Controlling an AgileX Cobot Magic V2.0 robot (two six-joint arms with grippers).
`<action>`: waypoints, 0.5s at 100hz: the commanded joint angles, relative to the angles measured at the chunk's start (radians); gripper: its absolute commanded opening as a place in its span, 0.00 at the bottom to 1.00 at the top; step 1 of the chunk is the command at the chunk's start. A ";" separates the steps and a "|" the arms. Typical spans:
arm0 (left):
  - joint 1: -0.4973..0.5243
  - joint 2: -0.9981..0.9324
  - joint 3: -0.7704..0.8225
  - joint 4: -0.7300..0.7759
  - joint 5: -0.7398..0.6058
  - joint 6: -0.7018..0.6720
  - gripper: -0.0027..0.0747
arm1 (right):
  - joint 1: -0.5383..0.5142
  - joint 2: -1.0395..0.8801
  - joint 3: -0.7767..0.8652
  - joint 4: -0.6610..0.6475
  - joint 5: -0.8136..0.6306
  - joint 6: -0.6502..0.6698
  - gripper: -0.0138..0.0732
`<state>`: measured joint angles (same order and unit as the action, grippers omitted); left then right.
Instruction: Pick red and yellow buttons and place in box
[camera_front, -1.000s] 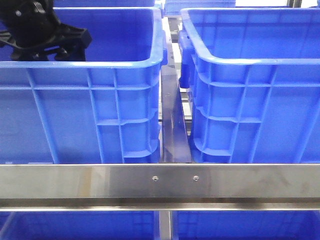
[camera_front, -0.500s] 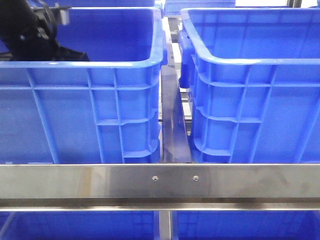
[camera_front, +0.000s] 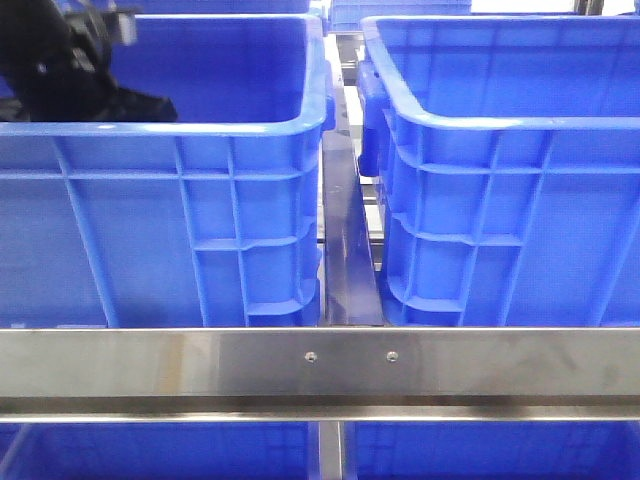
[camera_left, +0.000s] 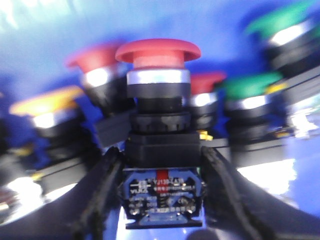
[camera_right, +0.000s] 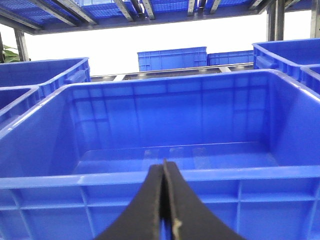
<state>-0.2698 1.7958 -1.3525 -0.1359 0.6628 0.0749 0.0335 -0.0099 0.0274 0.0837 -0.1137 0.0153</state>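
Picking underway: my left pincer (camera_left: 161, 200) sits clamped on the red push-button (camera_left: 159, 52) down in the left crate (camera_front: 200, 130); next lift clear toward the empty box (camera_right: 170, 150). Right pincer (camera_right: 164, 200) closed, idle.

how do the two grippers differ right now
The left gripper is shut on a red button among other buttons inside the left crate; the right gripper holds nothing. The left's fingers stand apart around the button's body; the right's fingers are pressed together, before an empty crate. Both have dark fingers.
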 joint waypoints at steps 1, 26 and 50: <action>0.001 -0.102 -0.029 -0.008 -0.041 -0.007 0.01 | -0.006 -0.026 -0.020 0.000 -0.084 -0.003 0.08; -0.053 -0.269 -0.029 -0.008 0.025 0.049 0.01 | -0.006 -0.026 -0.020 0.000 -0.084 -0.003 0.08; -0.230 -0.411 -0.029 -0.008 0.096 0.072 0.01 | -0.006 -0.026 -0.020 0.000 -0.084 -0.003 0.08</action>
<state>-0.4349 1.4648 -1.3525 -0.1297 0.7868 0.1399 0.0335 -0.0099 0.0274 0.0837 -0.1137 0.0153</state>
